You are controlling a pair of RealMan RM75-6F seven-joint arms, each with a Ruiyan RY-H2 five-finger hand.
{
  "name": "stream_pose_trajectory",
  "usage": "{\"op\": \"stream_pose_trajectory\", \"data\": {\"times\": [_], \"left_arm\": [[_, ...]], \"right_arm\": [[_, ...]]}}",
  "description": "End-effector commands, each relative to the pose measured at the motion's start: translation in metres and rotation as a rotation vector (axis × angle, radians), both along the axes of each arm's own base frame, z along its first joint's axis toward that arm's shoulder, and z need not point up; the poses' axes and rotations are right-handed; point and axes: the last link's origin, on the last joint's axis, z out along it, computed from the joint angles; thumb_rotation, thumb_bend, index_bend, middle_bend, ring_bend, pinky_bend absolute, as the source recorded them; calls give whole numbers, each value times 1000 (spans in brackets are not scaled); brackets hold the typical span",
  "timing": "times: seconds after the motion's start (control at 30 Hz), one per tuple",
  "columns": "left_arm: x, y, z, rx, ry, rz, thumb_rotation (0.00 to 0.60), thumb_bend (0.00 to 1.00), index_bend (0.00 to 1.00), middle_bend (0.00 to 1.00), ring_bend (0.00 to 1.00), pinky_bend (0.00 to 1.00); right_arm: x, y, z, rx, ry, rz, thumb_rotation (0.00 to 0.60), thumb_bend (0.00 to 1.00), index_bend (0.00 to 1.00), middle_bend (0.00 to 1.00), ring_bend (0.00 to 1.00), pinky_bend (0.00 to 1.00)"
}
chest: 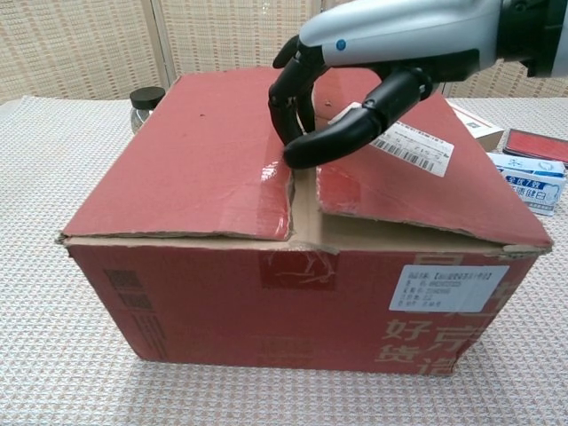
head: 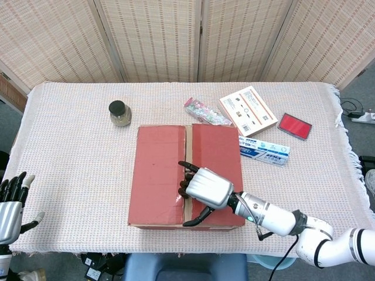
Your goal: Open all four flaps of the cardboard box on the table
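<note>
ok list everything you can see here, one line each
cardboard box: one, red, mid-table, top flaps not yet opened
jar: one, dark lid, behind the box to the left
small packet: one, clear with pinkish contents, at the box's far edge
flat carton: one, white and orange, right of the packet
long box: one, blue and white, right of the cardboard box
red case: one, far right
tablecloth: one, pale woven
right hand: silver and black, fingers at the seam between the top flaps
left hand: at the table's near left edge, holding nothing

right hand (chest: 355,84) fingers curled downward, left hand (head: 10,206) spread
</note>
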Motion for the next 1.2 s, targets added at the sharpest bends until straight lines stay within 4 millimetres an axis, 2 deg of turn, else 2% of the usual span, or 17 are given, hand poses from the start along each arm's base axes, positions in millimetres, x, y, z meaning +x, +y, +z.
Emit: {"op": "stream_pose_trajectory", "data": {"times": [0.03,0.27,0.67,0.93,1.2], "left_arm": [[0,0,0,1,1,1,600,268,0,50,63,0],[2,4,2,7,2,-11,600,267,0,53,64,0],[6,15,6,19,-1,-38,600,268,0,58,68,0],[17,27,14,23,-1,-89,600,267,0,61,71,0],[38,41,16,-40,-39,-170,600,267,0,62,75,0]], "right_arm": [[-3,0,4,-7,-11,-6,83,135,470,464,416,0],[-8,2,24,-51,-64,-19,84,136,481,475,434,0],[-31,22,82,-175,-156,-63,84,137,481,481,451,0],[-63,40,118,-265,-186,-138,85,136,482,481,461,0],[-111,57,143,-338,-186,-291,84,136,482,481,467,0]]}}
